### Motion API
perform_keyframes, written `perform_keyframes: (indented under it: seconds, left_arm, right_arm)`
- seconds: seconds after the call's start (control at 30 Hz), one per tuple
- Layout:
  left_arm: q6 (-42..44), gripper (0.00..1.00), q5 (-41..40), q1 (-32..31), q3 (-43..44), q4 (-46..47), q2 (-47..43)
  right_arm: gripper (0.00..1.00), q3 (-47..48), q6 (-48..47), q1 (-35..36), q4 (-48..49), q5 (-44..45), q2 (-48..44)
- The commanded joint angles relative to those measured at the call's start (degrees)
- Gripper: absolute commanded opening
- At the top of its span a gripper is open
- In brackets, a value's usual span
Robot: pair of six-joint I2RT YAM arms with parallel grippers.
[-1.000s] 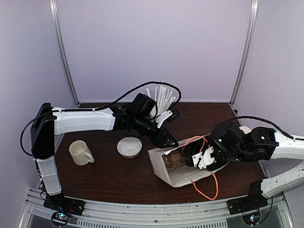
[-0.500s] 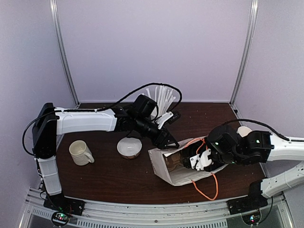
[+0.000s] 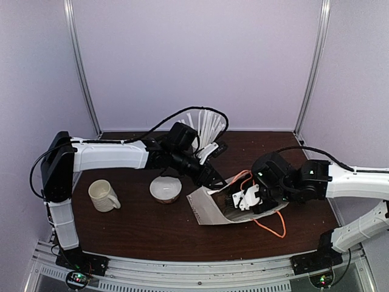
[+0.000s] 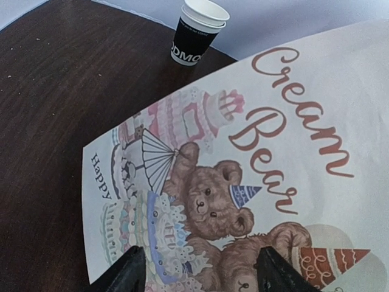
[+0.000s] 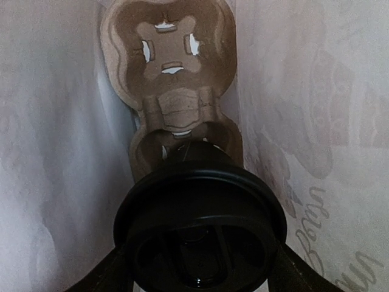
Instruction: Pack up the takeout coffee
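While my left gripper (image 4: 200,274), jaws apart, is steadying the printed white paper bag (image 4: 285,158), my right gripper (image 5: 197,277) is clamping the black-lidded coffee cup (image 5: 200,207) inside. I'm aiming for the brown pulp carrier (image 5: 167,61) — to seat it upright.

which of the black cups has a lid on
The takeout coffee in the right tool inside the paper bag: a round black lid covers it. The other black cup, standing on the table, has a bare white rim.
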Motion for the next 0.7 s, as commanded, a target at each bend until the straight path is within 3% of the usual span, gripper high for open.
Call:
perform_keyframes:
  seconds: [0.0, 0.37, 0.67]
  left_arm:
    - [-0.97, 0.65, 0.51, 0.57, -1.29, 3.22, -0.59]
    - [-4.95, 0.65, -7.94, 7.12, -9.14, 6.61, -9.87]
    - [-5.27, 0.65, -11.35, 7.75, -15.03, 6.63, -17.99]
  right_arm:
    - [0.50, 1.65, 1.30, -1.41, 0.38, -2.81, 1.78]
    - [0.50, 11.17, 1.07, -4.13, -8.17, -12.04, 9.89]
    - [0.51, 24.22, 2.55, -8.96, -22.03, -19.21, 21.72]
